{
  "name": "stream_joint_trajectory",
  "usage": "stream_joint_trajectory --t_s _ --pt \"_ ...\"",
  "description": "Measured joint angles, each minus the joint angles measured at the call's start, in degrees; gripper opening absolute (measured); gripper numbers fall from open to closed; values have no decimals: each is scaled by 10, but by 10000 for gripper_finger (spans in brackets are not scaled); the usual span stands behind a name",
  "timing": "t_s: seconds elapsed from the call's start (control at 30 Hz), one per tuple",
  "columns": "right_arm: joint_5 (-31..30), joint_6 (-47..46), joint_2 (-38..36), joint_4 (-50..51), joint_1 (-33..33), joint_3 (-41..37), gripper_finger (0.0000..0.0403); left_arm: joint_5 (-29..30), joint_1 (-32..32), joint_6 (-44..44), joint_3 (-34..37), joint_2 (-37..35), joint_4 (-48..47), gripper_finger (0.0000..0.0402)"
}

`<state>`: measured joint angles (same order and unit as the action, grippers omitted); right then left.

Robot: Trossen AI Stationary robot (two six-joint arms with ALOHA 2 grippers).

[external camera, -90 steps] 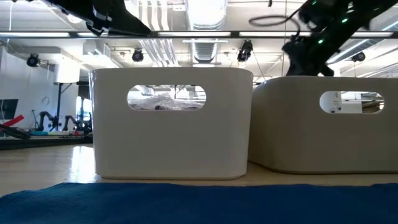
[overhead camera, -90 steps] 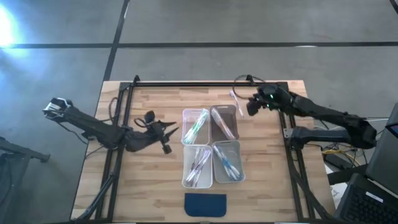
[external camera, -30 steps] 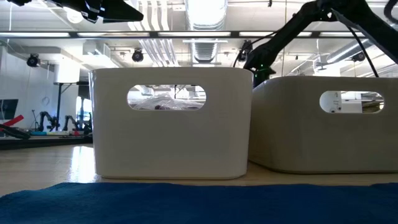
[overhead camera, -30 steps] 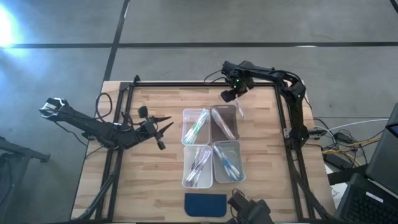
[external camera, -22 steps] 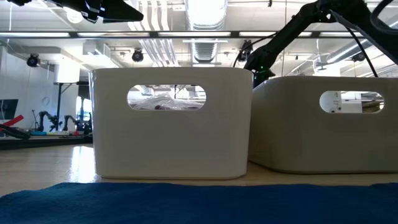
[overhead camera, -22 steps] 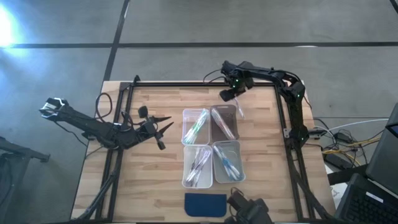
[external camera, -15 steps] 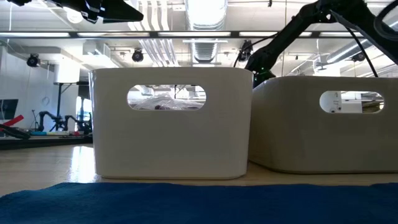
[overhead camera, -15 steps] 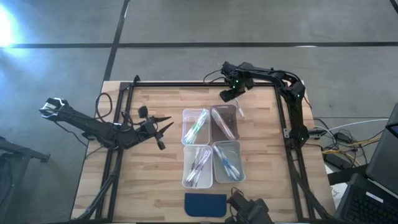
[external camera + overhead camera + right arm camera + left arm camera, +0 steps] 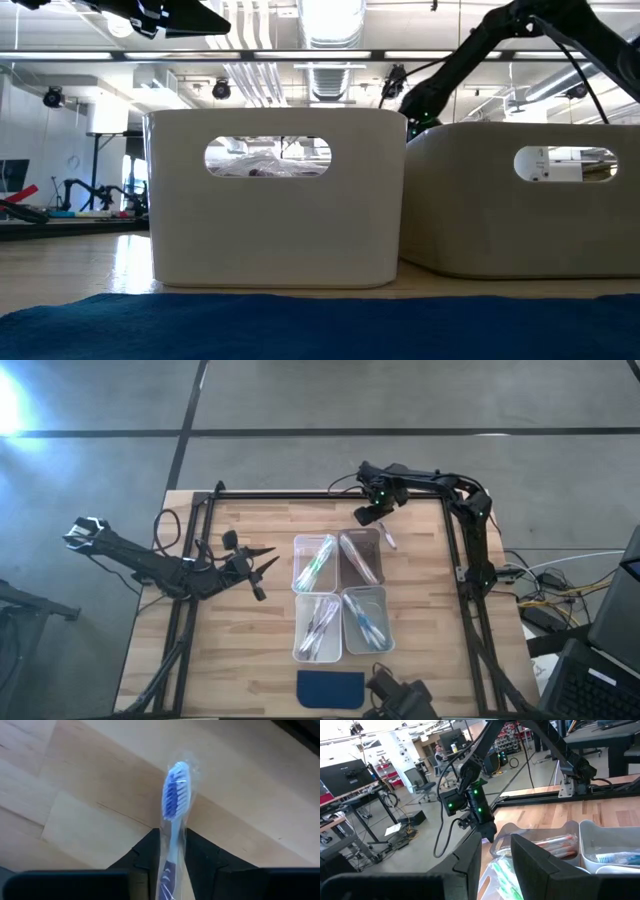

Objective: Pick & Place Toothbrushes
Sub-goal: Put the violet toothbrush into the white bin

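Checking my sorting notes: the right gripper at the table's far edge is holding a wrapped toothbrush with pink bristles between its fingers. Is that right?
Not quite: the bristles are blue, not pink. The right wrist view shows the right gripper at the table's far edge with its dark fingers either side of a clear-wrapped, blue-bristled toothbrush above the wooden table.

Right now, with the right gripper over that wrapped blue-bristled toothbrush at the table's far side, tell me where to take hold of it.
Grip the toothbrush on its thin handle, below the blue bristle head, coming straight down from above. It lies flat on the wooden table, and its handle already runs between the right gripper fingers, so pinching across the narrow width looks surest.
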<state>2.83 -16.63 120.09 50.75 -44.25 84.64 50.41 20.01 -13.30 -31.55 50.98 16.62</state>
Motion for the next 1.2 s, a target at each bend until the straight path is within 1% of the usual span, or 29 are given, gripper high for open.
stream_joint_trajectory --t_s 0.37,0.53,0.73,0.97,1.2 --pt "-12 8 -1 -4 -3 -5 15 0 0 0 0 0 0 110" --pt "-13 14 0 3 -3 -1 13 0 0 0 0 0 0 110" --pt "-14 24 -7 36 -3 8 10 0 0 0 0 0 0 110" --pt "-14 34 -68 36 -3 12 9 0 0 3 0 0 0 110" --pt "-14 38 -167 35 10 12 9 0 0 8 0 0 0 110"
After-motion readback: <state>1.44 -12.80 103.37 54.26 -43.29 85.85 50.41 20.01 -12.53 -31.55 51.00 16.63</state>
